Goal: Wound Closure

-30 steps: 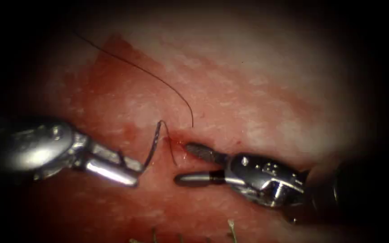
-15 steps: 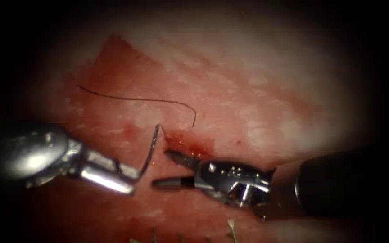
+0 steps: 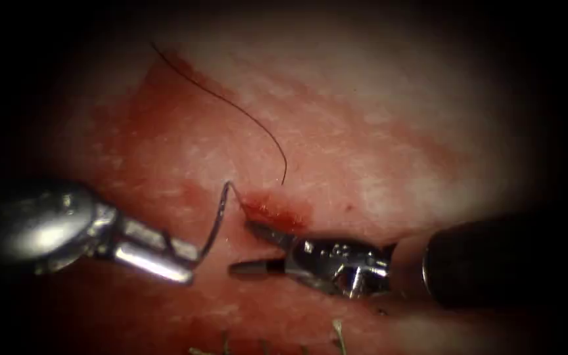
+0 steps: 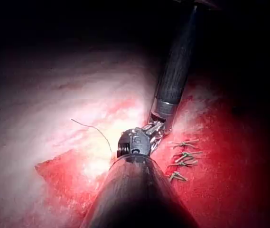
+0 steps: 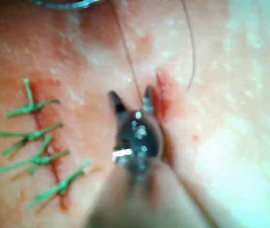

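My left tool (image 3: 193,260) comes in from the left, jaws shut on the curved needle (image 3: 217,217) near its lower end. The needle arcs up free of the tissue, just left of a patch of red fluid (image 3: 279,212) on the cut. Dark thread (image 3: 238,110) runs from the needle's upper end down into that patch, comes out beside it and trails up and left over the tissue (image 3: 376,131). My right tool (image 3: 241,248) lies right of the needle, jaws open and holding nothing. In the right wrist view its open jaws (image 5: 131,101) straddle the thread (image 5: 126,52).
Several green knotted stitches (image 5: 35,142) close the cut nearer the camera; their ends (image 3: 338,332) show at the endoscope view's lower edge. In the left wrist view the right arm's dark shaft (image 4: 174,71) crosses just beyond my left wrist (image 4: 132,142).
The right tool has slid left toward the needle, jaws still open. The loose thread tail dropped flat to the left, then swung back up. The left tool barely shifted and keeps the needle.
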`<state>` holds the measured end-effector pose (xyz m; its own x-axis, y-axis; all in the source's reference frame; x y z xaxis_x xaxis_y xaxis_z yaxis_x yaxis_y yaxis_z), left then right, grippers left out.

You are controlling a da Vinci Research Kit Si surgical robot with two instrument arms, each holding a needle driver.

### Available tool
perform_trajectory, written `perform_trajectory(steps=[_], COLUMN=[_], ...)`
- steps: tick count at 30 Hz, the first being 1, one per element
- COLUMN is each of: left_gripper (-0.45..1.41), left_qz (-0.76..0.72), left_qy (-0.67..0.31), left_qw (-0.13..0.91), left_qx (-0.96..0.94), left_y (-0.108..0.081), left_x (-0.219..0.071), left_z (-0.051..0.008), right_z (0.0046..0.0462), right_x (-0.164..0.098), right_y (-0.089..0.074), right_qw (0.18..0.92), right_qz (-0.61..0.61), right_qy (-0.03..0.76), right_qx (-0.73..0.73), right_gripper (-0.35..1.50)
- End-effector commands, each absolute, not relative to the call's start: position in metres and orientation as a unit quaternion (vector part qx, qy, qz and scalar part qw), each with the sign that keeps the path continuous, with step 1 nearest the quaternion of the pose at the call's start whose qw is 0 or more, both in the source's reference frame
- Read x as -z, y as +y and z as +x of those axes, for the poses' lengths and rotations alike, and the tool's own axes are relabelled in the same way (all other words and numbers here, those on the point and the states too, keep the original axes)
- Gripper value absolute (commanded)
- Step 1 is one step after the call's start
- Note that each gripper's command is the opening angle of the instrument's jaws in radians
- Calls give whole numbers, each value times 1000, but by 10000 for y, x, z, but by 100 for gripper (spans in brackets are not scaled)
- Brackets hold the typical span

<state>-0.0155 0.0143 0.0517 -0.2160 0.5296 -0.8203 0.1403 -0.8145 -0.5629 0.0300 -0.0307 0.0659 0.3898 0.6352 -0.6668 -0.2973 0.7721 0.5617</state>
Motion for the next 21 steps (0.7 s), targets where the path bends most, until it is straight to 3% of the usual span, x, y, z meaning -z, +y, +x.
perform_trajectory(steps=[1,3,4,6,7,8,21], left_gripper=[-45,-45,-45,-45,-45,-45,-45], left_qz=[-610,-609,-608,-607,-607,-607,-608], left_qy=[-276,-276,-276,-277,-277,-277,-278], left_qw=[133,132,131,130,130,130,128], left_qx=[-731,-732,-733,-733,-733,-733,-733], left_y=[136,136,135,135,135,135,138], left_x=[-523,-524,-525,-525,-525,-524,-529], left_z=[-161,-161,-161,-161,-161,-160,-154], right_z=[303,303,304,304,304,303,296], right_x=[-653,-651,-646,-643,-643,-643,-616], right_y=[-314,-314,-314,-316,-316,-316,-317], right_qw=[812,812,809,807,807,804,795], right_qz=[183,184,189,192,192,198,219], right_qy=[471,471,470,469,469,467,464], right_qx=[-291,-292,-297,-302,-302,-311,-325], right_gripper=[103,98,72,-8,-8,-35,-35])
